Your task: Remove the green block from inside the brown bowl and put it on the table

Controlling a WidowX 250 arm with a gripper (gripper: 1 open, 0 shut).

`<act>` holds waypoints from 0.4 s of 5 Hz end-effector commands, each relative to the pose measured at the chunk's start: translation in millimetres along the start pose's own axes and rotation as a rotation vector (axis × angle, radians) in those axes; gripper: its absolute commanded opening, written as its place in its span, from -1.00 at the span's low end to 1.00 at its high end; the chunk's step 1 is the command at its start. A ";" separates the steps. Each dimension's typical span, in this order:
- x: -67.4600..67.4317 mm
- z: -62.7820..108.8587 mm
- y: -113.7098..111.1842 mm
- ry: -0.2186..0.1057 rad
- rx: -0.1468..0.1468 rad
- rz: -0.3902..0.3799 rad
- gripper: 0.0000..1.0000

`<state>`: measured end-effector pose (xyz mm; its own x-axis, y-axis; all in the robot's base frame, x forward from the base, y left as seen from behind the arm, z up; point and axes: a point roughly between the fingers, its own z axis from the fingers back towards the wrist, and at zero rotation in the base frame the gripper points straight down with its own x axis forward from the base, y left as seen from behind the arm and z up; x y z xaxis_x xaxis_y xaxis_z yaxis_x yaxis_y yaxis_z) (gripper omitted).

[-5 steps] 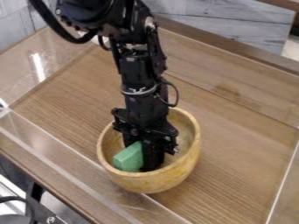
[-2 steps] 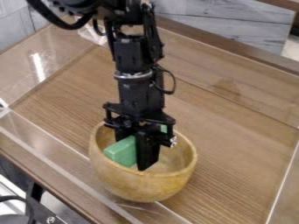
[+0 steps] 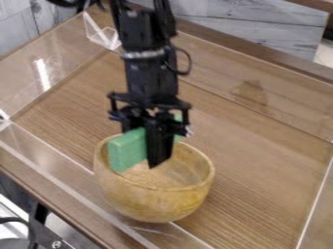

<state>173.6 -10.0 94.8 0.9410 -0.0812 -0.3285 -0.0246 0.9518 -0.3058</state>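
My gripper (image 3: 146, 156) points steeply down over the brown bowl (image 3: 169, 199) and is shut on the green block (image 3: 127, 151). The block is a bright green bar held on edge between the black fingers, lifted to about the height of the bowl's rim at its back left. The bowl is round, light wood, and sits near the front of the table (image 3: 247, 107). The black arm rises from the gripper toward the top of the view.
Clear plastic walls (image 3: 53, 68) edge the wood-grain tabletop on the left and front. Bare wood lies to the right of and behind the bowl. A pale grey-streaked wall runs along the top right.
The gripper has risen with the green block, lifting it from deep inside the bowl to rim height. The arm shifted slightly left in the view, and the bowl slid a little leftward.
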 end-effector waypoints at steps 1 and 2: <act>0.3 36.9 5.1 -0.088 0.006 -0.005 -1.00; -10.1 85.6 18.8 -0.146 -0.005 0.025 -1.00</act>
<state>188.3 32.5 156.3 0.9664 -0.0097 -0.2569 -0.0746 0.9456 -0.3166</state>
